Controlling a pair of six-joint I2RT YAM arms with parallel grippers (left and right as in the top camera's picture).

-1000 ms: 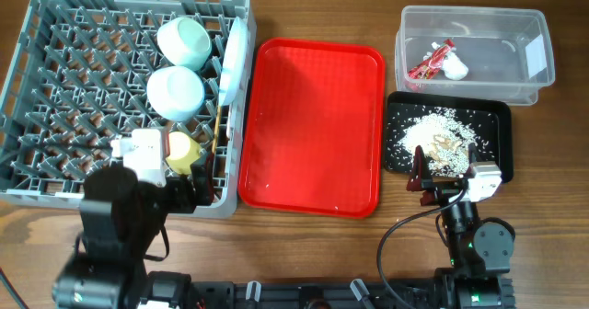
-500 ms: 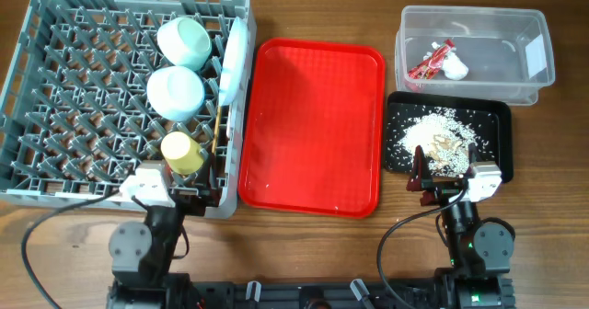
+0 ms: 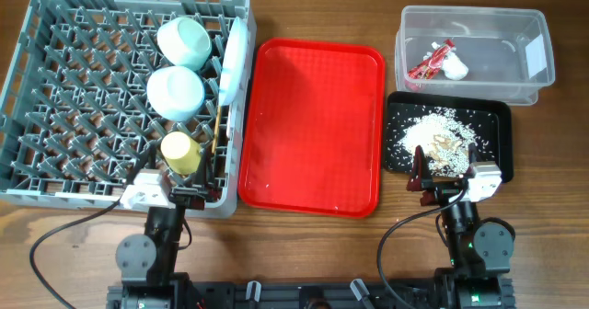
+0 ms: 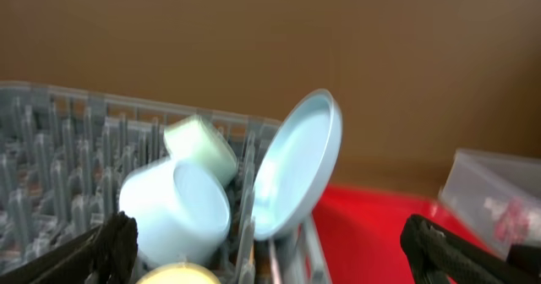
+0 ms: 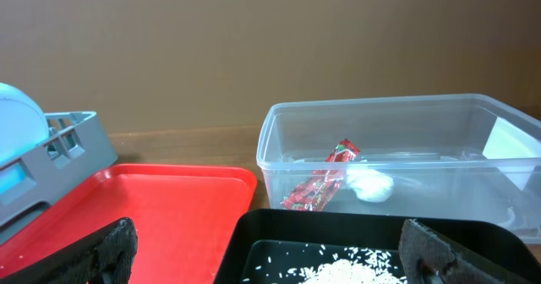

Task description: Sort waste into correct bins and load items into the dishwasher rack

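Observation:
The grey dishwasher rack (image 3: 55, 97) at the left holds two pale blue-green bowls (image 3: 183, 40) (image 3: 176, 92), a yellow cup (image 3: 180, 150), a white plate (image 3: 234, 59) on edge and chopsticks (image 3: 215, 134). The clear tub (image 3: 515, 28) holds the red wrapper (image 3: 429, 62) and white tissue (image 3: 455, 66). The black tray (image 3: 492, 116) holds the rice scraps (image 3: 437, 136). My left gripper (image 3: 184, 196) is open and empty at the rack's near edge. My right gripper (image 3: 444, 185) is open and empty at the black tray's near edge. The fork is not visible.
An empty red serving tray (image 3: 313, 125) lies between the rack and the bins. The wooden table's front edge runs just behind both arm bases. In the left wrist view the plate (image 4: 296, 178) leans against the rack's right wall.
The left arm has turned and come down a little at the rack's near edge. The right arm has not moved.

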